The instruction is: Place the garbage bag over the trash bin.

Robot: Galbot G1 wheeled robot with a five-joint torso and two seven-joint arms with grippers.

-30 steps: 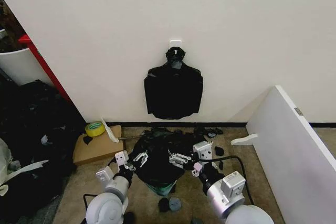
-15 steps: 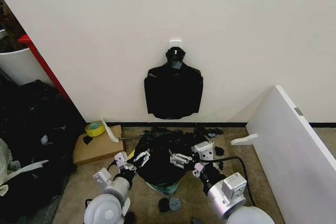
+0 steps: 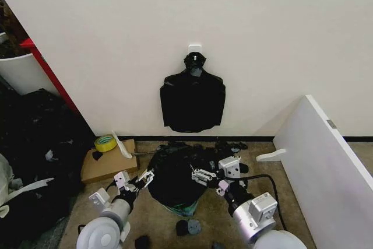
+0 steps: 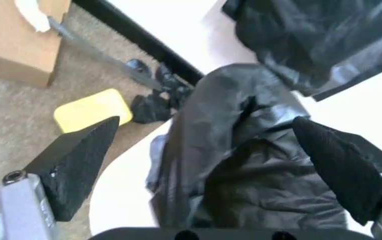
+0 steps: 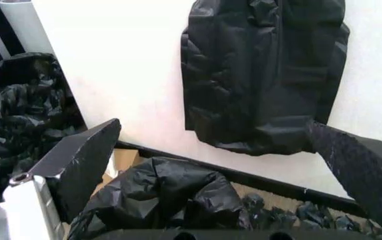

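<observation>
Brown carpet runs up to a white wall where a bundle of bags (image 3: 193, 98) hangs from a hook, kept off the floor as spare stock. Below it the bag (image 3: 175, 173) is draped over the bin (image 3: 178, 208), of which only a strip of the pale green base peeks out under the black plastic, so the cover looks largely on. The left pincer (image 3: 135, 181) sits just beside the bag's left edge and the right pincer (image 3: 204, 175) at its right edge, one on each side, likely so the film can be spread evenly around the rim. Both wrist views show the fingers spread wide with nothing between them. Cardboard (image 3: 107, 161) with a tape roll (image 3: 105, 142) lies to the left.
</observation>
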